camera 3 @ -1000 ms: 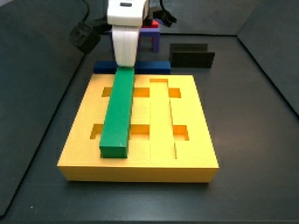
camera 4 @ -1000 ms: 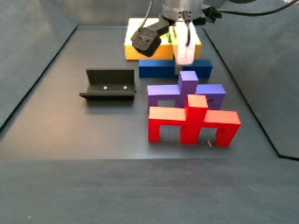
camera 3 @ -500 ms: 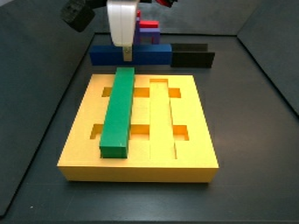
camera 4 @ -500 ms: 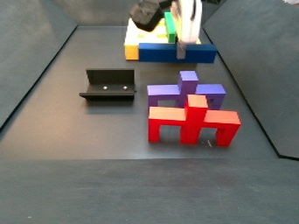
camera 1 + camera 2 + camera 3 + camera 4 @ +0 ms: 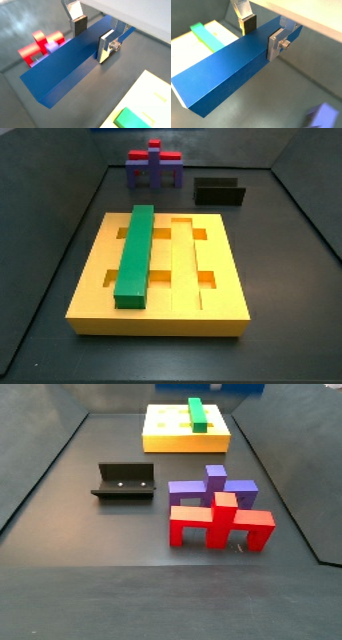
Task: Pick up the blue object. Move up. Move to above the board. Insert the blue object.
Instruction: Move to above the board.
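Claw: clenched on the blue bar, one silver finger flat against each long side; seen in both wrist views, out of frame in both side views.
Blue bar: clear of the tabletop, carried near its middle; in a side view only a sliver of blue shows at the 12 o'clock edge.
Yellow board: flat on tabletop, grooves and rectangular cut-outs open.
Green bar: lying lengthwise in the board's groove on its 9 o'clock side.
Purple-and-red block structure: standing at 10 o'clock of the fixture, well apart from the board.
Fixture: on tabletop, nothing in it.
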You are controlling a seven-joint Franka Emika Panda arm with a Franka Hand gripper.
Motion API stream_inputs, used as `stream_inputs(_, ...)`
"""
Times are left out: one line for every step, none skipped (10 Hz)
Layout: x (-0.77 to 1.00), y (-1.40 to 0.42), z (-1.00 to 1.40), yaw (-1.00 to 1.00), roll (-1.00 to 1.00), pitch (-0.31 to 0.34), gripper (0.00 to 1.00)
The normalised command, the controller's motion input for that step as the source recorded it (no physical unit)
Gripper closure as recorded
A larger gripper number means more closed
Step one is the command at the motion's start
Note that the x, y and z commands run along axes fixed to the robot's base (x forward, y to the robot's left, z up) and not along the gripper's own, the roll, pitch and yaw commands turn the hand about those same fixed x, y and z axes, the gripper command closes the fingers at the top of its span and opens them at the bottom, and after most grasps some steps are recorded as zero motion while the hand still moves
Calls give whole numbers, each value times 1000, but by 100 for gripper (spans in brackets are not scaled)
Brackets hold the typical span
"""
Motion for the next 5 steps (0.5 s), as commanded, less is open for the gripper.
stream_inputs(-25,1,1400,-9,-72,74,100)
stream_inputs(18,8,624,-10,-73,70,100)
stream_inputs(34,12,392,-8,-71,76,100)
stream_inputs(410,-1400,352,1000,8,27,100)
stream_inputs(395,-1400,293,1000,15,26,100)
